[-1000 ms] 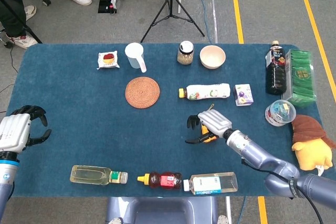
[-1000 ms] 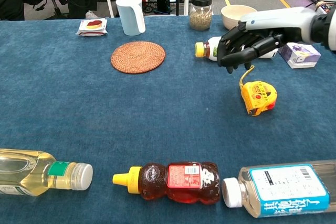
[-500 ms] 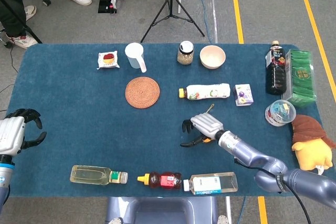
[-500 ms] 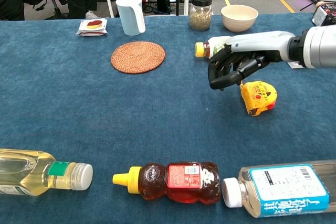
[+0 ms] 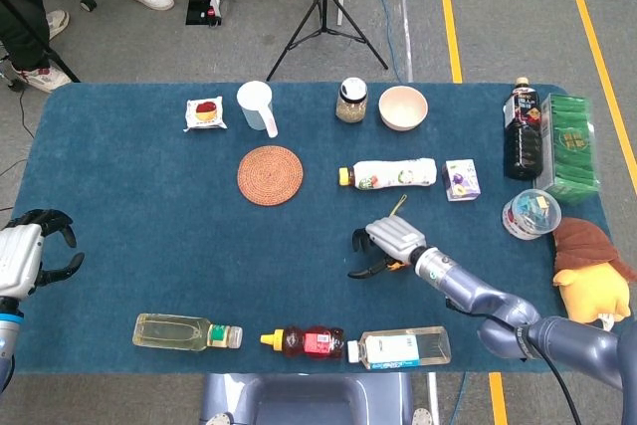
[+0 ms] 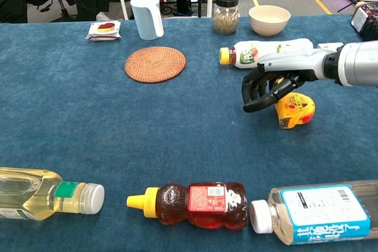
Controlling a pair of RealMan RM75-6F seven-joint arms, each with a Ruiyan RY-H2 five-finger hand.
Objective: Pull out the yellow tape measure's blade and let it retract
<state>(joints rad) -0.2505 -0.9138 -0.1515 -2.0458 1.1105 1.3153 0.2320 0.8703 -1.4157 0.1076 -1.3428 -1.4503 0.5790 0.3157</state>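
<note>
The right robot hand (image 6: 269,87) has dropped onto the yellow tape measure (image 6: 294,109) at centre right of the bench (image 6: 177,128), fingers curling over it, grip unclear. The left robot hand (image 5: 28,256) idles empty, lower left.

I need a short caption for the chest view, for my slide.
Right hand closing over the yellow tape measure on the blue table.
</note>
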